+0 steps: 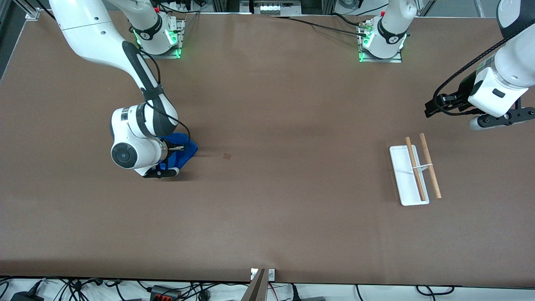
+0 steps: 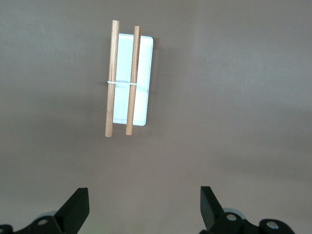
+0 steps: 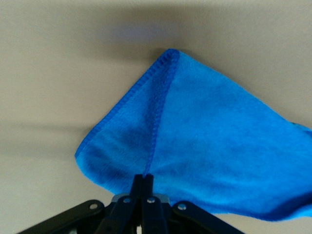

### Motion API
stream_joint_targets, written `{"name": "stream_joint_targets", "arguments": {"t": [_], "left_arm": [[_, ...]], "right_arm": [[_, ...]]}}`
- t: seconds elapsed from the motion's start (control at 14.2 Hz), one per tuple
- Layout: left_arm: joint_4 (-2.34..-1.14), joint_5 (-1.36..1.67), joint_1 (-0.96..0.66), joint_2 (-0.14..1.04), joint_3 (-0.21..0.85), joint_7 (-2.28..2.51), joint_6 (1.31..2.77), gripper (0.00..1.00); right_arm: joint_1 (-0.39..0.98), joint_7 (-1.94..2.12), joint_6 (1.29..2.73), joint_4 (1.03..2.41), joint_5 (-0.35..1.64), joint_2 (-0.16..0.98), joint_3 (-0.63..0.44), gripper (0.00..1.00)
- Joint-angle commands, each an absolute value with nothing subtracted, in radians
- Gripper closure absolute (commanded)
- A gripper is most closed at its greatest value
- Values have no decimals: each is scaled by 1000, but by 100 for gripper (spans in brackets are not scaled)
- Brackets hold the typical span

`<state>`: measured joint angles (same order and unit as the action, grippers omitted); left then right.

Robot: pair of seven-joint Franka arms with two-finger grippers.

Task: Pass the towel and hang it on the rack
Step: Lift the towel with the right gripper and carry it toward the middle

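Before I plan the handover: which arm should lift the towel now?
Right. The right gripper is shut on the towel at its own end of the table. The left gripper hangs open over the rack.

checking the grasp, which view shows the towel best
The right wrist view: the towel fills it, and the right gripper is shut on its stitched edge. The front view shows only a blue patch mostly hidden under that arm's wrist. The left wrist view shows the rack, not the towel.
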<state>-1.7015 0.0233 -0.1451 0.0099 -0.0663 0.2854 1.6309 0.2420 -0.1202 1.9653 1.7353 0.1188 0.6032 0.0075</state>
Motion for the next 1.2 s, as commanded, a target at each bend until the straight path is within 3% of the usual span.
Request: {"name": "stream_joint_targets", "arguments": {"t": [0.0, 0.28, 0.49, 0.63, 0.92, 1.13], "left_arm": [[-1671, 37, -141, 23, -71, 258, 1609, 0], [-1671, 37, -141, 23, -71, 258, 1611, 0], [-1669, 37, -141, 25, -71, 256, 1611, 0], [-1669, 37, -141, 25, -71, 256, 1611, 0], [-1667, 37, -143, 25, -71, 258, 1611, 0], [-1657, 37, -143, 38, -71, 258, 1617, 0]], "right_arm": [[255, -123, 1771, 1602, 140, 555, 9, 100], [371, -251, 1436, 1259, 144, 567, 11, 100], [527, -434, 1433, 1113, 207, 565, 11, 100], [578, -491, 1472, 1057, 253, 565, 12, 100], [601, -495, 1736, 1048, 532, 558, 32, 100], [603, -495, 1902, 1048, 546, 558, 99, 100]]}}
